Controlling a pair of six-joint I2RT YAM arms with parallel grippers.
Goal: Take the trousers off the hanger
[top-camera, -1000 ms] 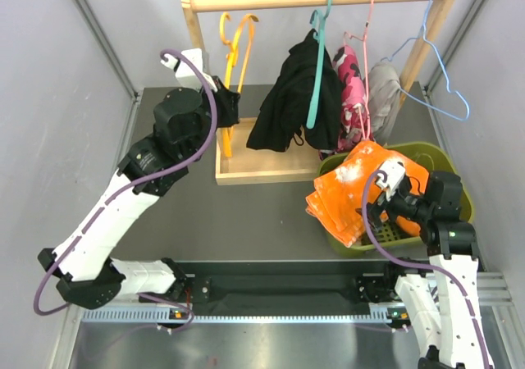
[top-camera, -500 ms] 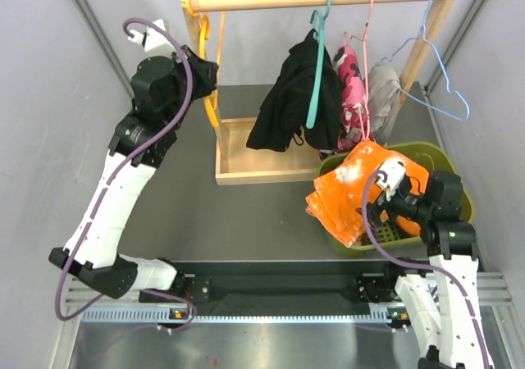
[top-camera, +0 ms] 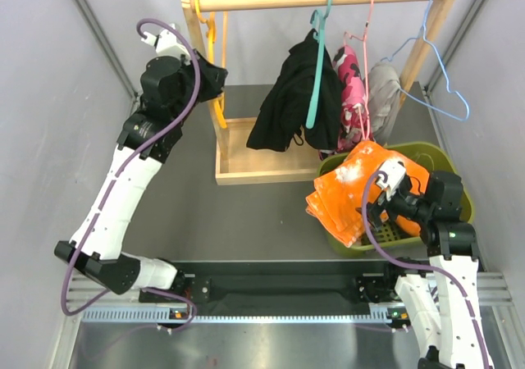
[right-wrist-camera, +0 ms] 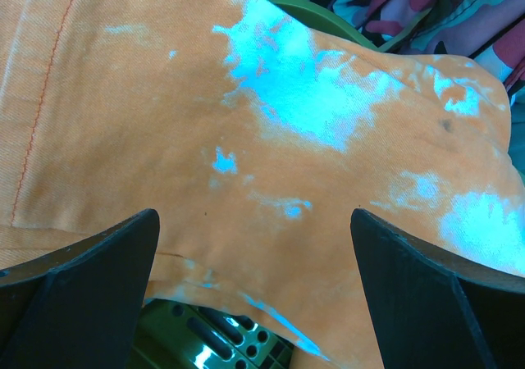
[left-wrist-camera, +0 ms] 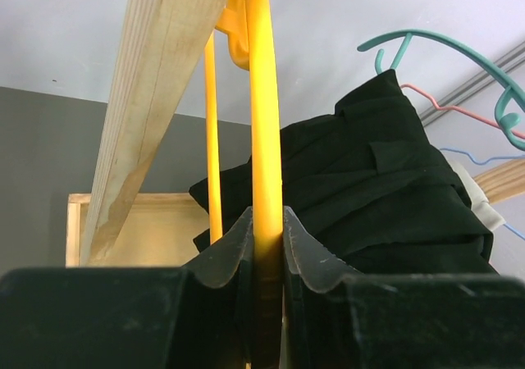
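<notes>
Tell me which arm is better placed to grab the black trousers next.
Probably the right. The right gripper is open above the orange trousers in the basket, near the black trousers; the left gripper is shut on the yellow hanger.

My top camera shows bright, even light with only soft shadows on the dark grey worktop (top-camera: 246, 213). On the left wrist feed the left hand (left-wrist-camera: 267, 221) sits dark and blurred while the yellow plastic hanger (left-wrist-camera: 264, 139) glares. On the right wrist feed the whitish marks on the orange cloth trousers (right-wrist-camera: 164, 139) read cyan.
</notes>
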